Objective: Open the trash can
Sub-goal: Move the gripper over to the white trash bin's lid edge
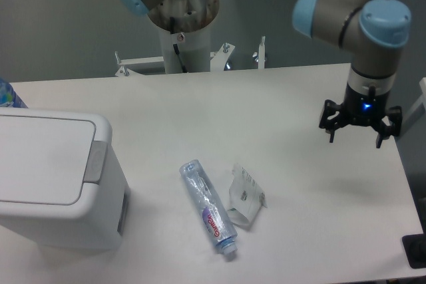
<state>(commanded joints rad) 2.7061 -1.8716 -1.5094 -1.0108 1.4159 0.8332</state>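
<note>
Claw [359,124] hanging above the table's [299,98] right side, near its right edge, with a blue light lit on the wrist just above. Black prongs spread downward; nothing held between them, the fingers standing wide open.

Far to the claw's left and lower in the picture: one bin [60,177], white and boxy, at the table's left edge, flat lid shut, grey tab [96,162] on the side facing the claw.

Between claw and bin, closer to the bin: one clear bottle [208,208] lying on its side, cap toward the near edge. Just beside it on the claw's side, almost touching: one crumpled clear wrapper [244,195] with a printed label.

Behind, past the table's far edge: one arm base pedestal [184,24], white and round.

At the far left edge, behind the bin: a sliver of something blue [8,94], too cropped to name.
</note>
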